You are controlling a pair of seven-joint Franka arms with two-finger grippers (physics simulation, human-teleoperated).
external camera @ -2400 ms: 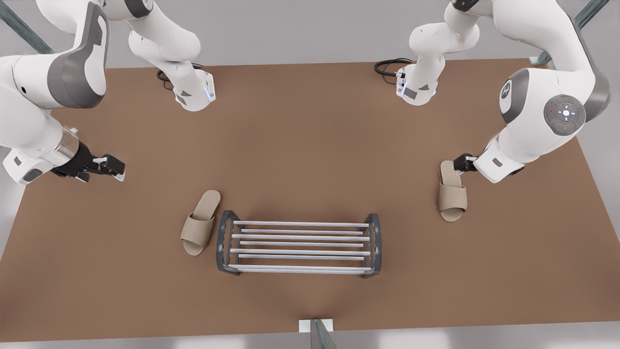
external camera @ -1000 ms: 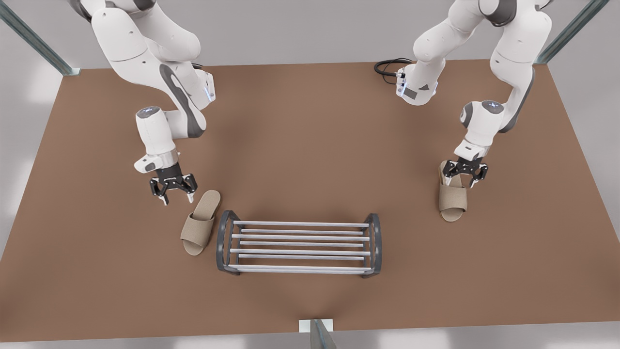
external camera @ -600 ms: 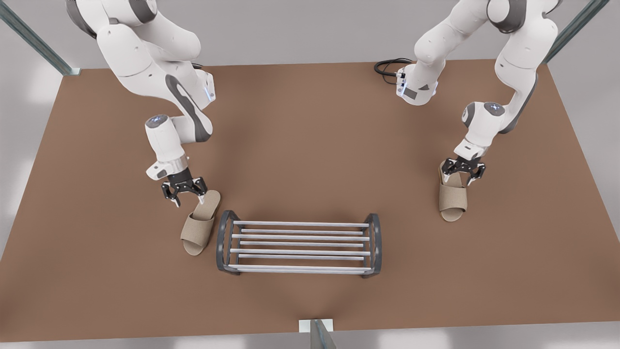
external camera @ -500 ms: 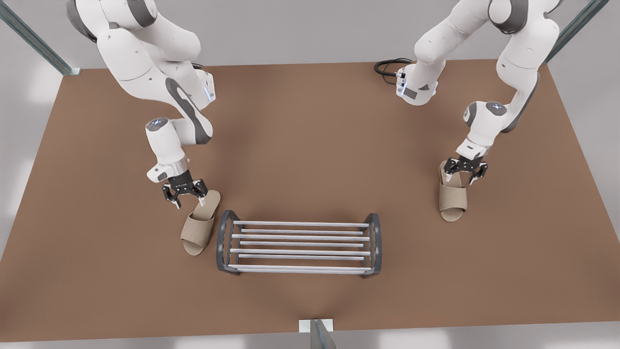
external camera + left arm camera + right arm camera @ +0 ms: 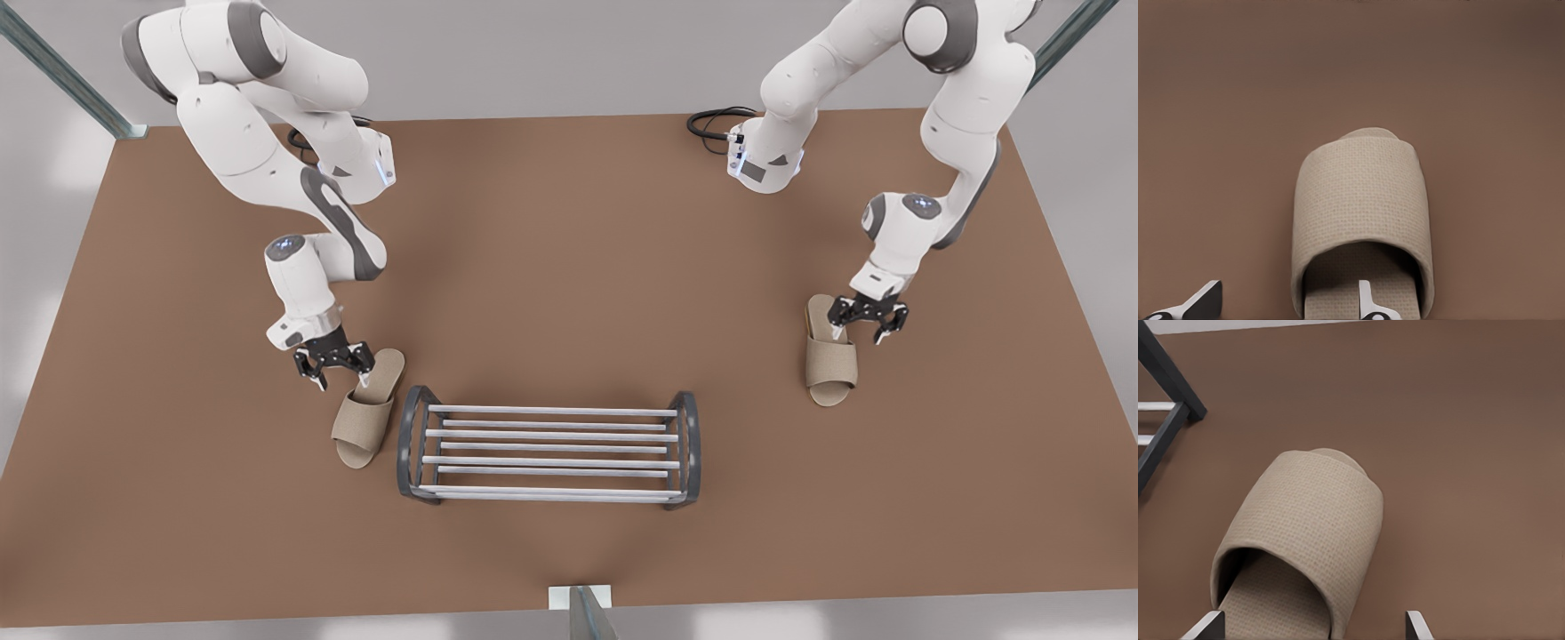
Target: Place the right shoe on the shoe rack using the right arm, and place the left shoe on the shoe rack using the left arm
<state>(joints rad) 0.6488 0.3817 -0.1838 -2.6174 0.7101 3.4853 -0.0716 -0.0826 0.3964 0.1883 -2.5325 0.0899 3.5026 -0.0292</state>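
Comparing with a moment ago, I see both open grippers lower: right gripper [image 5: 336, 365] straddles the right shoe [image 5: 364, 407] beside the shoe rack [image 5: 548, 449]; left gripper [image 5: 867, 318] straddles the left shoe [image 5: 830, 351], far right on the tabletop [image 5: 569, 258]. Closing comes next, I judge.

Brown desk on a pale grey floor.
The matte desk [image 5: 569, 222] is evenly lit; slanted metal struts [image 5: 62, 76] stand at its far corners, and a black cable [image 5: 711, 120] coils on its surface.
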